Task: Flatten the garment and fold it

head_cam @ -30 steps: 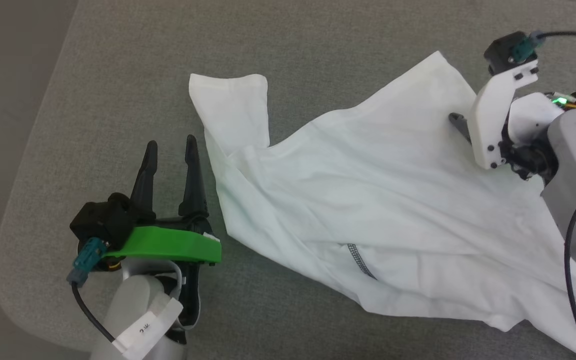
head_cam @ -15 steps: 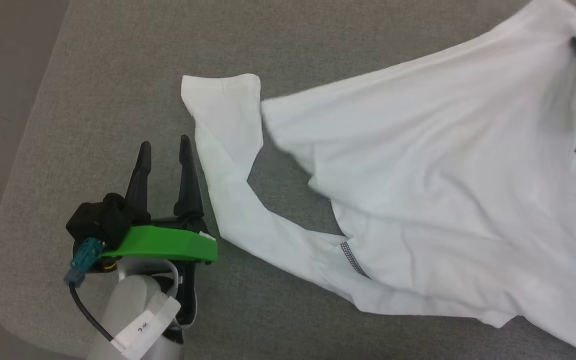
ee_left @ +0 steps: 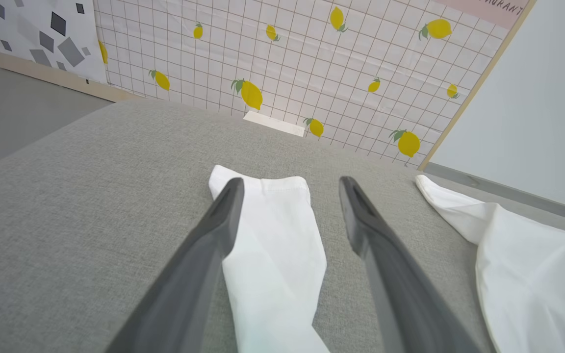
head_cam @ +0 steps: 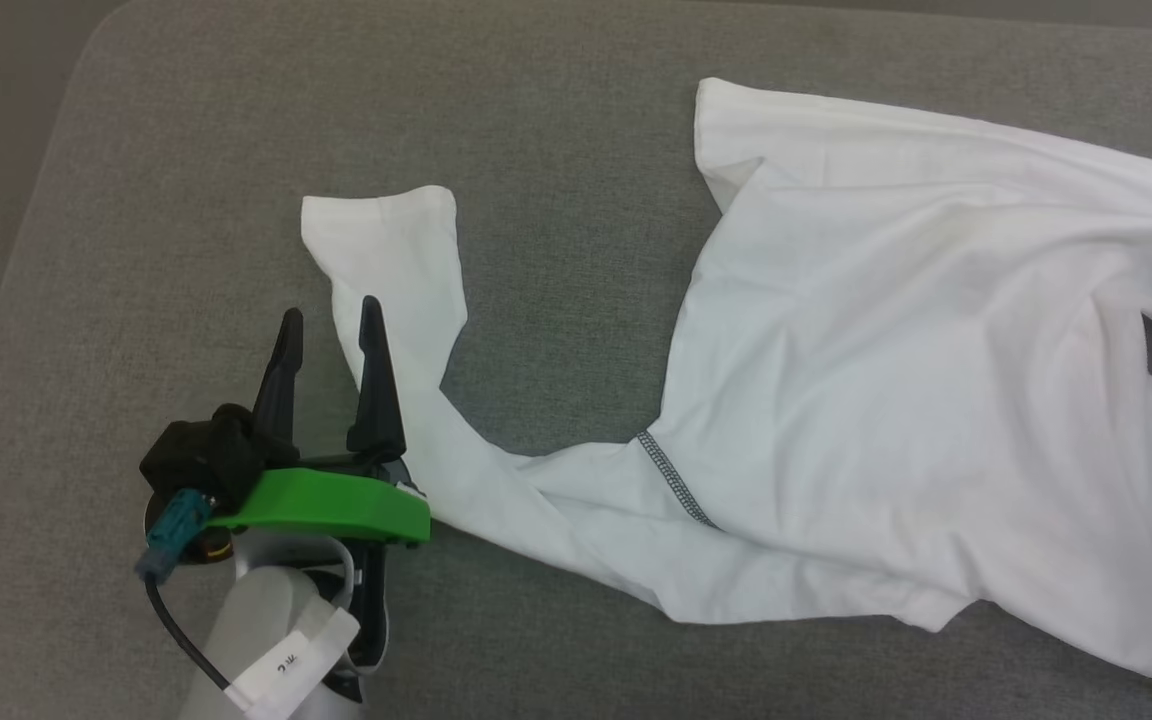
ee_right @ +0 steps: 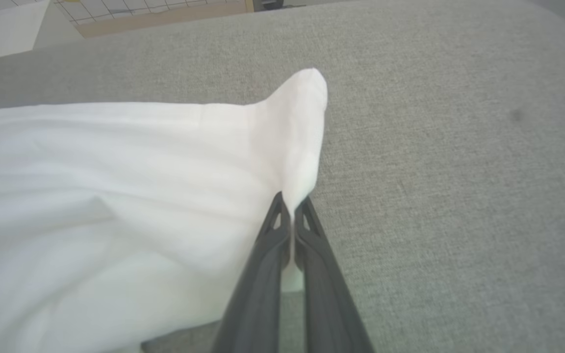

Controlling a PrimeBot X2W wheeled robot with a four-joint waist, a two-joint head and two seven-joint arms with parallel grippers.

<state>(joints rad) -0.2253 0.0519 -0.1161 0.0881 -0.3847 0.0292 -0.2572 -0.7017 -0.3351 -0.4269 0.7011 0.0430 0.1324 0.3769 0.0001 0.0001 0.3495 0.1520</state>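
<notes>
Right end effector (ee_right: 288, 206) is pinching a corner of the white long-sleeved shirt (head_cam: 886, 350), presumably to spread it; left end effector (head_cam: 331, 318), fingers apart, is hovering beside the sleeve (head_cam: 396, 260).

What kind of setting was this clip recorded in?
Probably a staged indoor test area, not a home: a grey fabric-covered surface holds the garment, and a lemon-print panel and a panel of grey shapes stand propped beyond it.

Staged lab set — lemon-print backdrop panel (ee_left: 287, 63).
</notes>
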